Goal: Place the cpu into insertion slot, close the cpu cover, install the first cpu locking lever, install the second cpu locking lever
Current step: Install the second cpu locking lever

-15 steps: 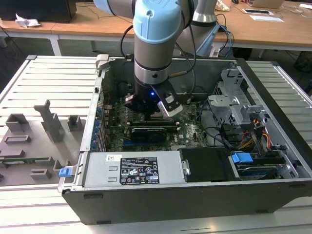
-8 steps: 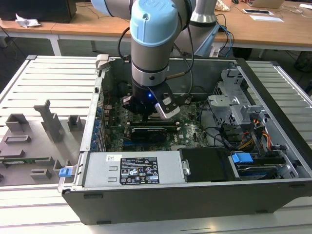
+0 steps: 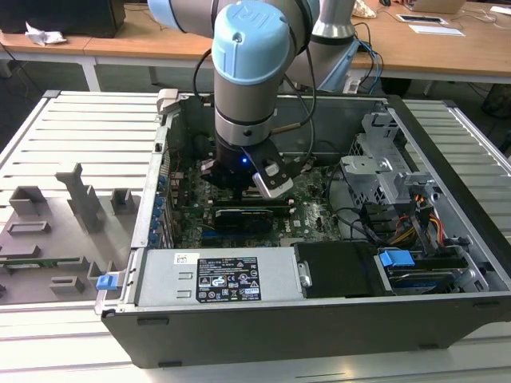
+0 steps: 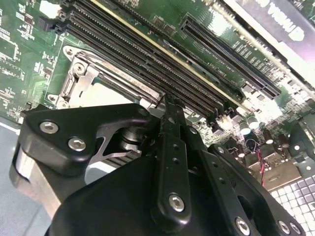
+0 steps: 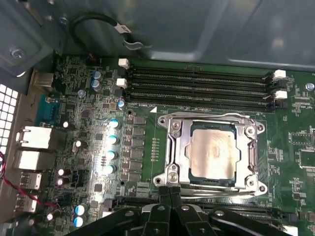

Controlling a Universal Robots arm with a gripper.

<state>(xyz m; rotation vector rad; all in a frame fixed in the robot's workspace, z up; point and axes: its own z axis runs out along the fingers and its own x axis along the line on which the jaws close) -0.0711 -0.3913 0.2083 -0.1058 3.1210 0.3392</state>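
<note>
Wooden desks lie behind a ribbed grey counter (image 3: 72, 136) carrying an open computer case (image 3: 447, 207); in the exterior view the arm reaches down inside it, the hand (image 3: 247, 185) low over the green board (image 3: 315, 209). In the second wrist view the fingers (image 4: 170, 142) look pressed together, holding nothing, beside long black memory slots (image 4: 147, 59). In the first wrist view the cpu (image 5: 214, 150) sits in the insertion slot (image 5: 172, 162) with the cpu cover (image 5: 181, 147) seemingly down around it; whether either lever is latched I cannot tell. Capacitors and rear ports crowd nearby.

text: NVIDIA on a card | power supply label (image 3: 228, 278): print too small
</note>
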